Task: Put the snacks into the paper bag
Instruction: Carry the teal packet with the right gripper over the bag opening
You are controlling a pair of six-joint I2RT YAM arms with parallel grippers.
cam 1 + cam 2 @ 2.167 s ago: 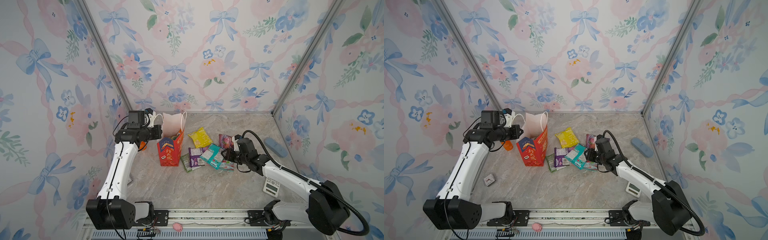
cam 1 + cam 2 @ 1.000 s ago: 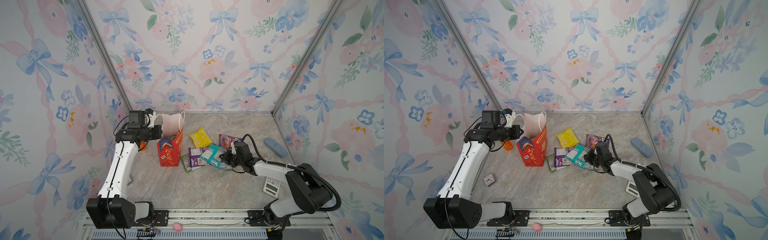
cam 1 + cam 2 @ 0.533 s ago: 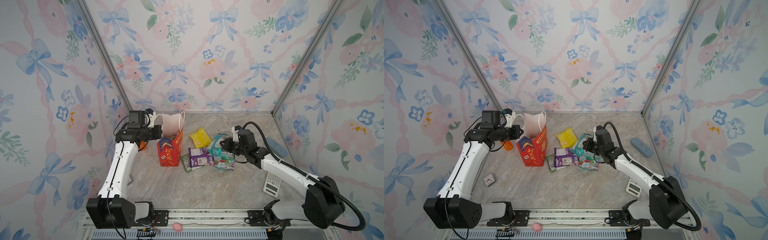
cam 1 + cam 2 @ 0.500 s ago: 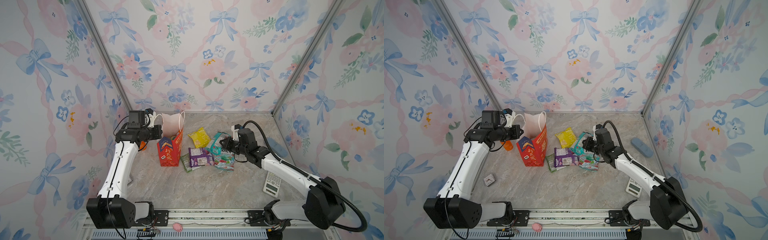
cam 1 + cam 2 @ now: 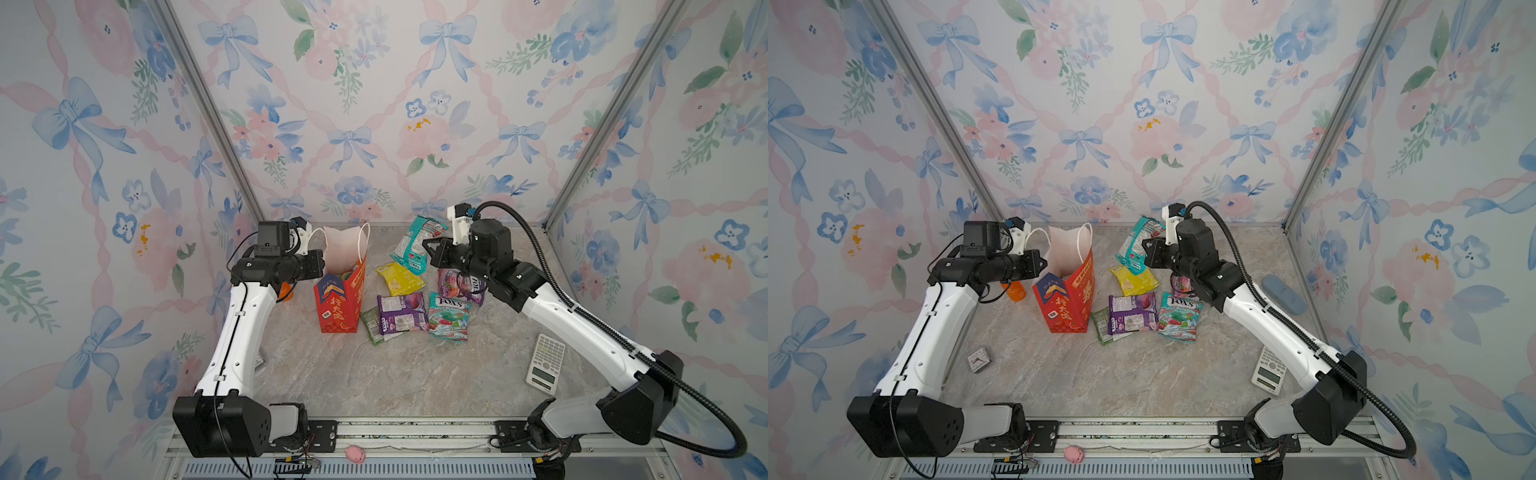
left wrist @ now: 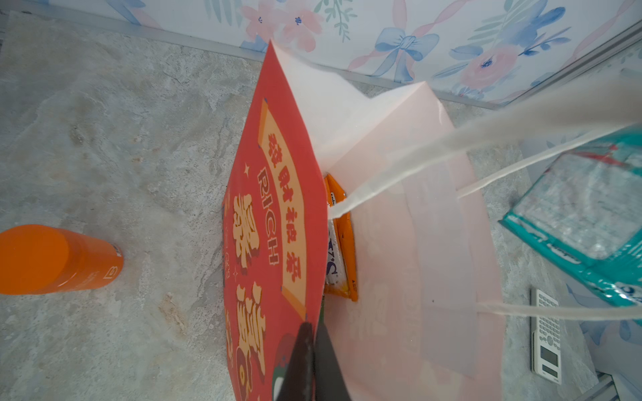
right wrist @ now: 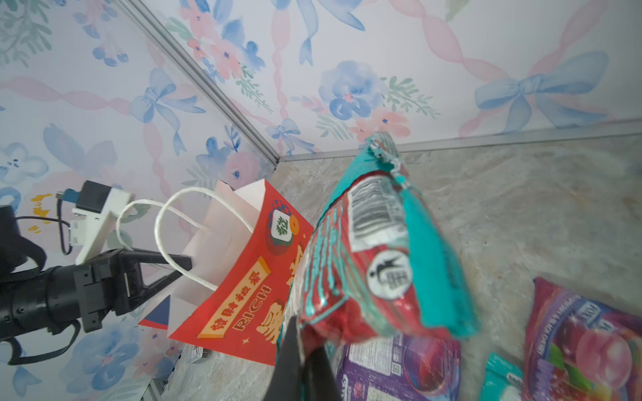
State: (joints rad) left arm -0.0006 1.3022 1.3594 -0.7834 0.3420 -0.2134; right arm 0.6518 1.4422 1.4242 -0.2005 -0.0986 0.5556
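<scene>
Transfer step: your right fingers [image 7: 293,361] are clenched on the teal snack packet [image 5: 417,245], aloft beside the red paper bag [image 5: 338,305]; left fingers [image 6: 303,361] pinch its rim. Next, carry the packet over the bag's mouth and release.

On the marbled tabletop [image 5: 374,382] an orange bottle [image 6: 52,258] stands far left, a white calculator [image 5: 545,363] lies front right, a blue oblong case [image 5: 1283,295] sits beside the right wall, and a small square clock [image 5: 978,359] lies at the left.
</scene>
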